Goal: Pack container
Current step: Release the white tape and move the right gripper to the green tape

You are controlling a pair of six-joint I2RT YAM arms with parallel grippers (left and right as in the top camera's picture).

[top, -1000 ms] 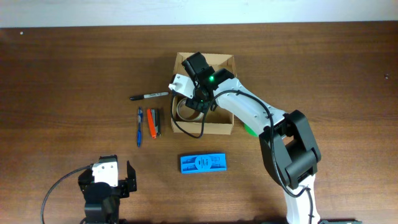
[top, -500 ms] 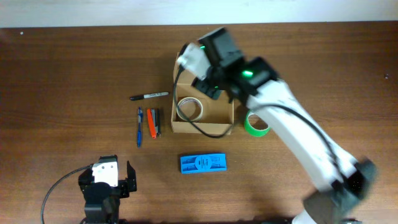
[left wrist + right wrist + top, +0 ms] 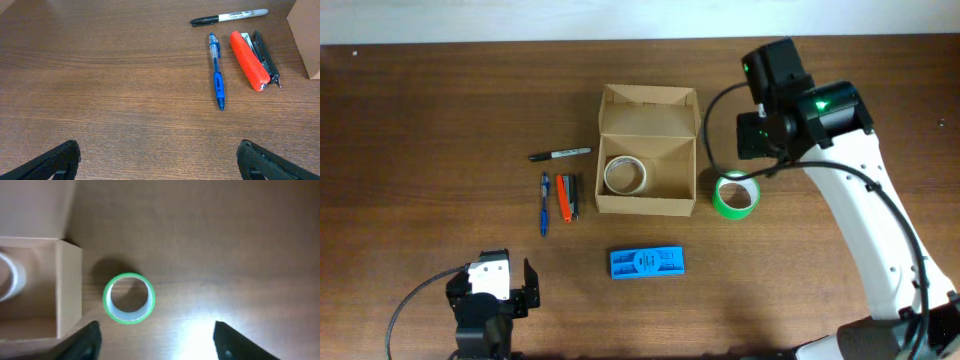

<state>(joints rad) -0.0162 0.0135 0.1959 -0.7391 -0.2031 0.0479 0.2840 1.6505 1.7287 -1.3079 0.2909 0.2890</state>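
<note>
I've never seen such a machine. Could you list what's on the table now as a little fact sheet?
container: cardboard box, lid flap open
inside it: white tape roll
right of it: green tape roll, on the table
left of it: black marker, blue pen, orange-and-black tool
near side: blue packet
right hand: open, empty, raised near the green tape roll
left hand: open, empty, at the near left

On the brown tabletop [image 3: 420, 120] a black marker [image 3: 560, 154] lies above a blue pen [image 3: 544, 203], an orange tool [image 3: 562, 198] and a black tool [image 3: 573, 196], the two tools touching. A blue packet [image 3: 647, 263] lies lower right. A green tape roll [image 3: 735, 194] lies flat, with a white roll [image 3: 625, 175] to its left.
</note>
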